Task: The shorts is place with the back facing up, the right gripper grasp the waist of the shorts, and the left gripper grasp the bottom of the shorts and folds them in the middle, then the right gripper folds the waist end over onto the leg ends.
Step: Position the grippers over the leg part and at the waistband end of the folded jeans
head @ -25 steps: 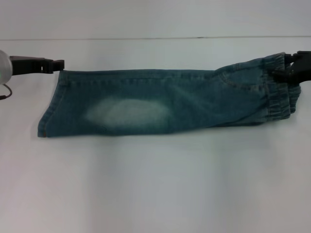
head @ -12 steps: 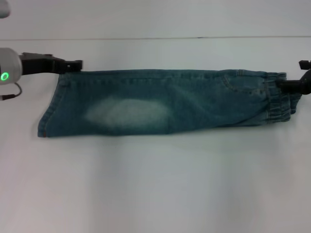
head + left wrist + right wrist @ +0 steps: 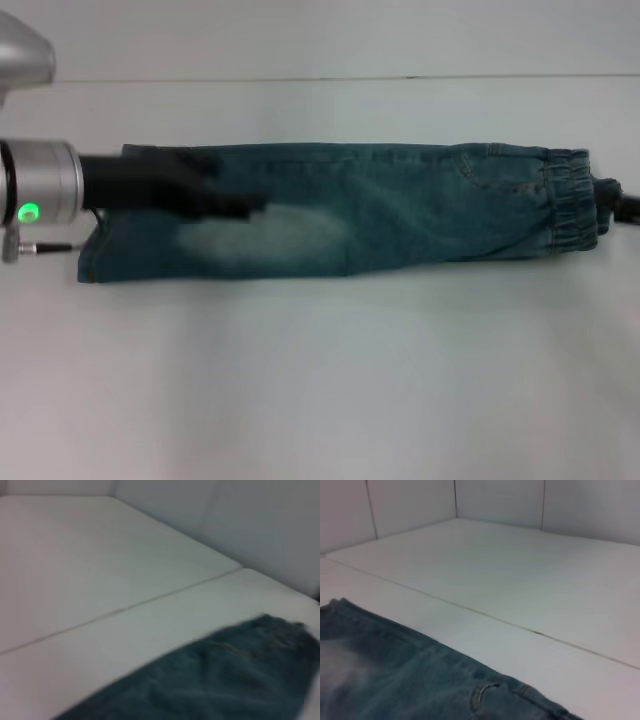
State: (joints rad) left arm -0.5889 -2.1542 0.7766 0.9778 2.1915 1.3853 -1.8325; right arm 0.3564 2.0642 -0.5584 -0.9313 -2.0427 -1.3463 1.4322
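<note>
The left pincer (image 3: 235, 205) is reaching from the left edge of the head view over the leg ends (image 3: 92, 245) of the shorts (image 3: 380, 210), its black body lying across the denim just beside the pale bleached patch (image 3: 270, 235); it is blurred, its fingers are apart, and I cannot tell if it is touching the cloth. The shorts are lying flat on the white tabletop (image 3: 320, 380), already folded lengthwise into one long narrow band that runs from the hems on the left to the waist (image 3: 570, 200) on the right. A front pocket seam (image 3: 480, 170) is showing near the waist. At the far right edge only a small dark piece of the right pincer (image 3: 625, 205) is showing, just beside the ruffled elastic; its fingers are not visible, so their state is unclear. In my judgement the lengthwise fold is finished and the step of bringing the waist over the leg ends is not yet done. The risk from here is that the left pincer, if it is dragging on the denim, is pulling the top layer and opening the fold; also, if the right pincer is catching only one layer of the waist, the band may be twisting during the fold
</note>
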